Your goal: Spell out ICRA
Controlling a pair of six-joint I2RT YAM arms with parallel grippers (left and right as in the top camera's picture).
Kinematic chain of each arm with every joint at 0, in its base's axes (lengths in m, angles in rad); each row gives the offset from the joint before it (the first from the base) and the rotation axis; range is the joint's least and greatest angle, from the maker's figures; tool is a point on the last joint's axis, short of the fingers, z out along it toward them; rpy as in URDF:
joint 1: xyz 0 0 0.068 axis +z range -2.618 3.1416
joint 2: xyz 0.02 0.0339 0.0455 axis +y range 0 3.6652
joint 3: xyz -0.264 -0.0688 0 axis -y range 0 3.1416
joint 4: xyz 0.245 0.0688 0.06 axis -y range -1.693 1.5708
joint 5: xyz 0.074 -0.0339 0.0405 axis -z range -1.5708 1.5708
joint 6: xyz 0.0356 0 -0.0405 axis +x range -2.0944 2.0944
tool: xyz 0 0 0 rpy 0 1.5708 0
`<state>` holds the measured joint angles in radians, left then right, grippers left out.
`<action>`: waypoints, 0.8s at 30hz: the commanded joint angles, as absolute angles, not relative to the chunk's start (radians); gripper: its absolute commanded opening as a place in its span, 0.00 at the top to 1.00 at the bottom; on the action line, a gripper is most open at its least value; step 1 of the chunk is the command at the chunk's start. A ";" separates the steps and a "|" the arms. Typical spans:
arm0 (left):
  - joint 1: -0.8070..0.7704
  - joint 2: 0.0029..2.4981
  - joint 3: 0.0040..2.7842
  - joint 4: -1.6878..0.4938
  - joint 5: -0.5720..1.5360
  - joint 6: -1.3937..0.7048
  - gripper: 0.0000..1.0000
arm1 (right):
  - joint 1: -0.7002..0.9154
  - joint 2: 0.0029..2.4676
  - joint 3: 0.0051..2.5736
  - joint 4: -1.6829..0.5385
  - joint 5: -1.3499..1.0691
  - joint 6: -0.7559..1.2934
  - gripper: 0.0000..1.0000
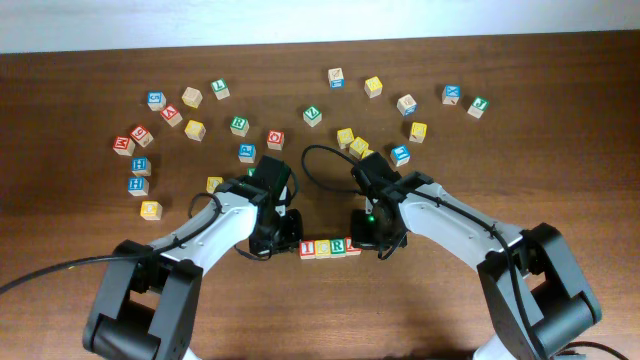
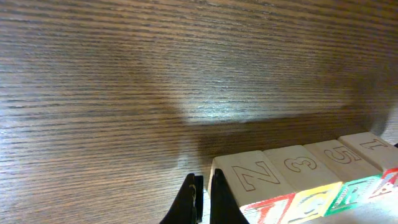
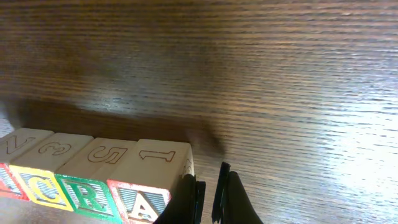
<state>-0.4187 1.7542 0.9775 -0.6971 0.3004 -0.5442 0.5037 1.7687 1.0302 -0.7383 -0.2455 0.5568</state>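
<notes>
Step in hand, as judged: squaring up the finished word. The row (image 1: 329, 247) reads I, C, R, A in both wrist views, so what is left is alignment and a clean withdrawal.

Position of task items: I block (image 2: 255, 186) forms the row's left end. C block (image 2: 305, 177) and R block (image 2: 345, 165) follow it, and A block (image 3: 158, 177) closes the right end. The four sit face to face with no gap visible. The spare blocks (image 1: 240, 125) lie scattered well beyond the row, on its far side.

Recommended handling: press inward along the row's own line only, both ends evenly, lightly. Any sideways component would skew an end block. Retreat straight outward from each end (not upward across the faces).

Left gripper (image 2: 200, 200): at the row's left end, jaws drawn together to a thin slit and holding nothing. Its inner finger is against or just beside the I block; contact cannot be confirmed.

Right gripper (image 3: 208, 193): at the row's right end, jaws likewise nearly together and empty, with one finger hard by the A block's outer face.
</notes>
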 commanded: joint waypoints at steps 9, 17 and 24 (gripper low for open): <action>-0.424 1.767 0.982 -0.677 0.319 -0.545 1.00 | 0.538 1.776 1.024 -0.739 -0.288 0.558 0.96; -0.424 1.767 0.982 -0.704 0.315 -0.545 1.00 | 0.543 1.776 1.024 -0.720 -0.251 0.557 0.96; -0.424 1.767 0.982 -0.708 0.264 -0.545 1.00 | 0.543 1.776 1.024 -0.720 -0.251 0.558 0.96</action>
